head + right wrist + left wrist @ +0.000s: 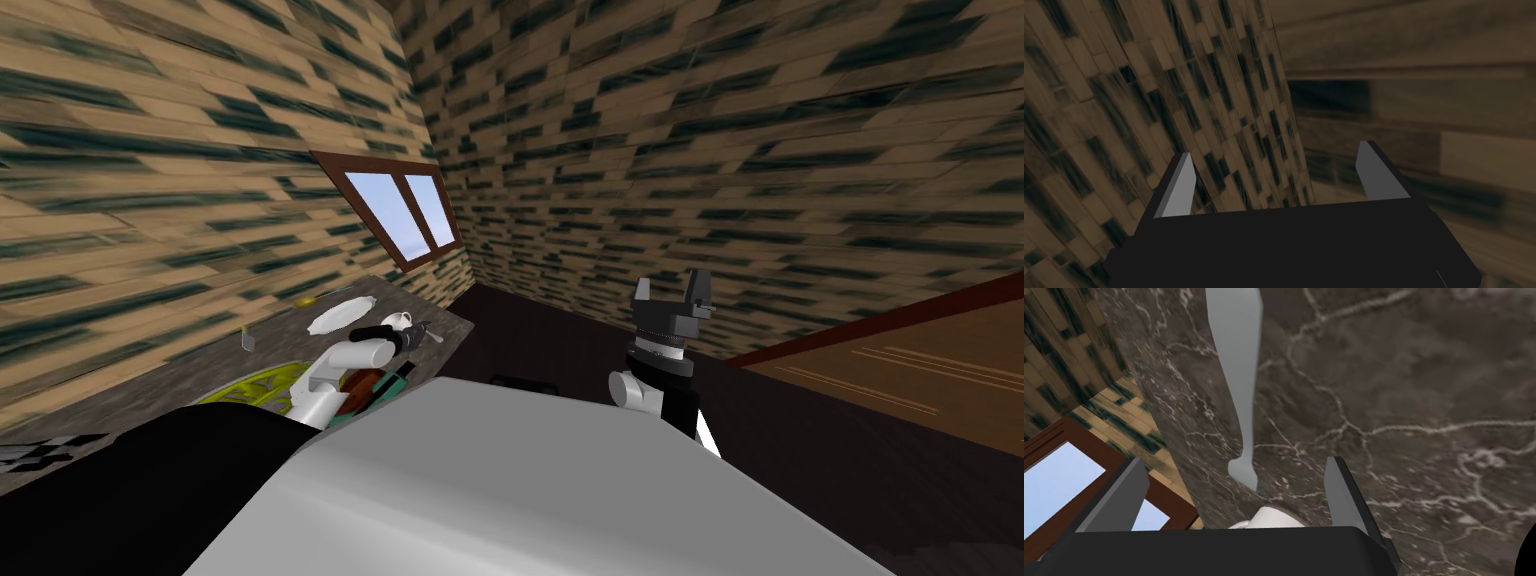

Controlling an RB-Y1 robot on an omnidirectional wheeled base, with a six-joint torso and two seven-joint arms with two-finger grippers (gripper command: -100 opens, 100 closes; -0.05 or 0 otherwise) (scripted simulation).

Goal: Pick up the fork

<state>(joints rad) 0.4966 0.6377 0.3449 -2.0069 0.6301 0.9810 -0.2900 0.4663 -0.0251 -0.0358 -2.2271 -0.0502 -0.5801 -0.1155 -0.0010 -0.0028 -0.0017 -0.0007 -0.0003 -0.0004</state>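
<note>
The fork (1238, 378) is a long, light grey piece lying flat on the dark marble tabletop (1414, 388). Its narrow end reaches in between my left gripper's (1231, 488) open fingers, which hang just above the table and touch nothing. A white rounded thing (1269, 517) peeks out right at the gripper's body. In the head view my left gripper (416, 334) is over the table's far corner, beside a white cup (398, 320). My right gripper (672, 292) is raised off to the right, open and holding nothing.
On the table stand a white plate (338, 314), a small grey item (247, 340), a yellow-green patterned mat (255, 385) and brown and teal items (375, 388) under my left forearm. The table edge (455, 335) drops to dark floor. A window (405, 210) is behind.
</note>
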